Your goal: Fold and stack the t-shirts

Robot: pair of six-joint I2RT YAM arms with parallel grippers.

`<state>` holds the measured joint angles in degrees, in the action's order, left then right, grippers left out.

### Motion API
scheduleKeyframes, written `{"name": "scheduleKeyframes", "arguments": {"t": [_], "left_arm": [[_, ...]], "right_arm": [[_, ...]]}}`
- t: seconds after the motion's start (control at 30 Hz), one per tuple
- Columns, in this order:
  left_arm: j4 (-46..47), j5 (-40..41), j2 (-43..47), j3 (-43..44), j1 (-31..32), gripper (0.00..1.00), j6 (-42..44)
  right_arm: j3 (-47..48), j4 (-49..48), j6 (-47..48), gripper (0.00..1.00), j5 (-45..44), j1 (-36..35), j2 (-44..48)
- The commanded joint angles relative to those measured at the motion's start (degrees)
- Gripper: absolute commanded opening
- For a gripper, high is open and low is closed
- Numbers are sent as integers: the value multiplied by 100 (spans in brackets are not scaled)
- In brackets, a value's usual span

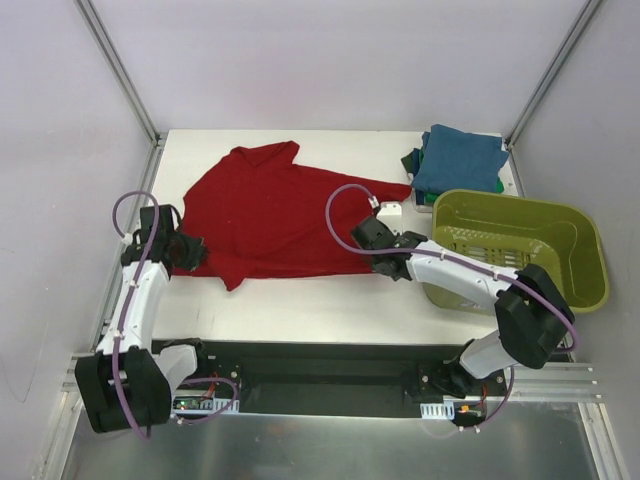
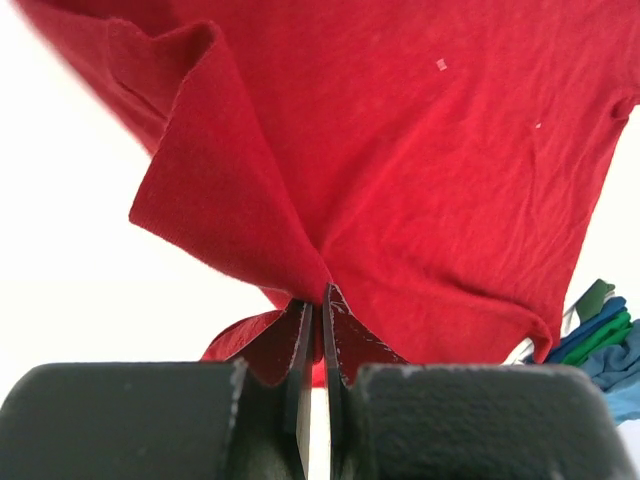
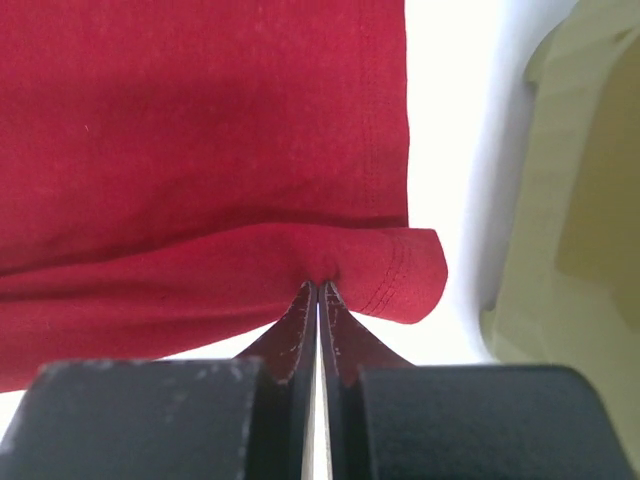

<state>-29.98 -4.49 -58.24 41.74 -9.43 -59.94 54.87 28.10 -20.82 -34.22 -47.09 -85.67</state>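
From above, the red t-shirt (image 1: 270, 215) lies spread and rumpled across the middle of the worktop (image 1: 330, 300), collar end toward the left edge. The left hand (image 1: 190, 250) is at its near-left side, close to the worktop's left edge. The right hand (image 1: 385, 262) is at its near-right side. What that high view can't settle, the wrist cameras do: on the left wrist, both fingers are pinched tight on a peaked fold of red cloth, which rises and fans out from the tips. On the right wrist, the fingers are clamped on a hem corner, the stitching line plain to see and a small lip of cloth curling over beside the tips.

Only the top view takes in the full layout. The folded t-shirts (image 1: 458, 160) sit stacked at the far right corner, teal-blue on top, green peeking out beneath. The olive basket (image 1: 585, 250) sits along the right edge, just in front of that stack and just beside the right hand; the right arm crosses over its near-left rim. The left wrist catches a sliver of the stack at its right margin, and the right wrist shows the basket wall blurred at its right
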Motion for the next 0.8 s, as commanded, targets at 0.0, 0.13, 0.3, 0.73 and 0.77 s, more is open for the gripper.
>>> {"name": "scheduleKeyframes", "arguments": {"t": [0.0,0.13,0.3,0.73,0.77], "left_arm": [[439,18,-486,562,82,0,106],[563,62,-1031,1002,196,0,246],[625,62,-1839,1635,240,0,360],[607,-709,-4756,4289,345,60,1291],[546,-876,-4802,4543,354,66,1362]], "right_arm": [[445,152,280,0,-138,200,50],[682,135,447,0,-68,376,-107],[1086,205,588,0,152,639,-503],[3064,881,1176,37,653,1360,-1997],[3108,899,1264,46,714,1360,-1989]]}}
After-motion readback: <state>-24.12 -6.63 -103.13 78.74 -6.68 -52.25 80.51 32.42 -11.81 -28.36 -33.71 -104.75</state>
